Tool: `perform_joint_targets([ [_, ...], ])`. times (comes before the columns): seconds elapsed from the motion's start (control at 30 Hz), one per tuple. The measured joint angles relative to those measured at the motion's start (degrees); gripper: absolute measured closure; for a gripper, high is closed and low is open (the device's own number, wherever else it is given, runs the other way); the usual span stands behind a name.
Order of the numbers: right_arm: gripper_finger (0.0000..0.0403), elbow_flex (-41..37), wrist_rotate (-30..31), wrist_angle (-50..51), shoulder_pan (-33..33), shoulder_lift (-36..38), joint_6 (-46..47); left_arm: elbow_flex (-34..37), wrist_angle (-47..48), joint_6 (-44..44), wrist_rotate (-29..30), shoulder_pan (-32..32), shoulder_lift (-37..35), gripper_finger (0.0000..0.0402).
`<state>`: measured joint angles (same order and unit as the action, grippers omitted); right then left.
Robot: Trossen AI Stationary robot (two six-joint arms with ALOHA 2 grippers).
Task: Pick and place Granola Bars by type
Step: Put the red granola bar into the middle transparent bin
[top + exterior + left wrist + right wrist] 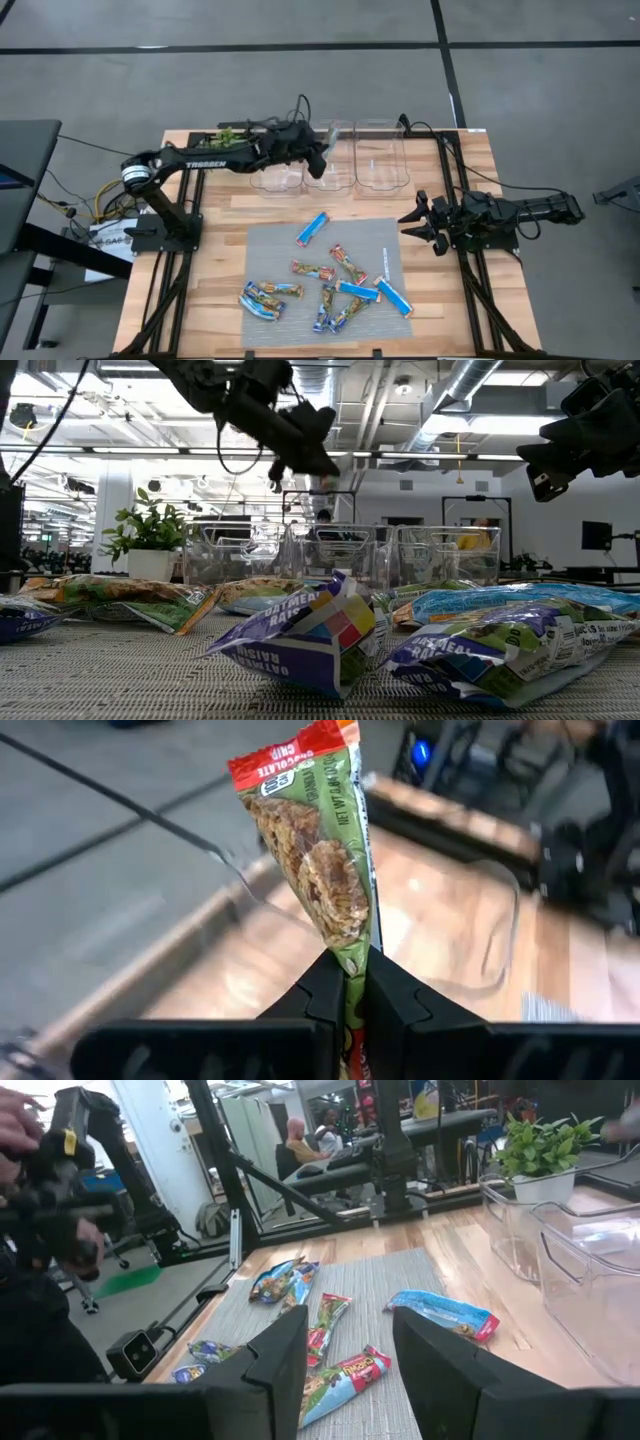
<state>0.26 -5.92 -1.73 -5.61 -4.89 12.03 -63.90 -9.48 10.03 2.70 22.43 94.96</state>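
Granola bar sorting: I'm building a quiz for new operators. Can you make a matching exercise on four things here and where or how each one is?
Things:
1. left gripper
2. right gripper
3. red-and-green bar
4. grey mat

States:
A. open, holding nothing, right of the mat
B. pinched between fingers, over the clear bins
C. under the loose bars
D. shut on a wrapper

Pairs: 1-D, 2-A, 3-B, 4-C
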Motion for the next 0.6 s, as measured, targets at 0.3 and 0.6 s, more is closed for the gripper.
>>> perform_joint_targets([
  [0.3,0.0262,0.0,0.0,0.0,0.0,0.0,0.0,0.0,0.7,-2.5,-2.4,-0.9,7.6,0.0388],
  [0.6,0.026,0.0,0.0,0.0,0.0,0.0,0.0,0.0,3.6,-5.3,-2.7,-1.3,9.5,0.0372],
])
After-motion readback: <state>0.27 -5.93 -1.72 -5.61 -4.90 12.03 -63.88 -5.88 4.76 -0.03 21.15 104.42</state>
